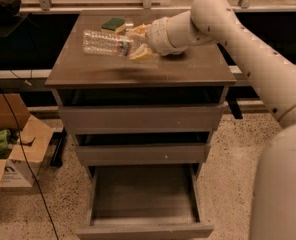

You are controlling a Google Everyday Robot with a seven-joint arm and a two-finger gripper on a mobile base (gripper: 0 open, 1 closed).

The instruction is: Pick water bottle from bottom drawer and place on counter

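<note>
Your arm (248, 49) reaches in from the right and covers the far right part of the counter (188, 71), so you can't tell what sits behind it. The bottom drawer (144, 230) stands pulled out, near and low; its floor looks bare.

The water bottle (103, 42) lies on its side over the far left of the counter, with its base pointing left. A soft shadow below suggests it hangs just above the slab, but contact is hard to judge from this angle.

The gripper (134, 44) is at the bottle's right end, and its yellowish fingers (142, 54) are clamped on it there. The neck and cap are hidden inside the grip.

Expect the bottle to be light, thin and crinkly, so it dents under squeeze and is slick. Hold it at the stiffer neck or shoulder, not mid-body. Lying flat, it will probably roll when set down.

A green sponge (113, 23) sits just beyond the bottle, near the far edge; whether they touch, you can't tell.
</note>
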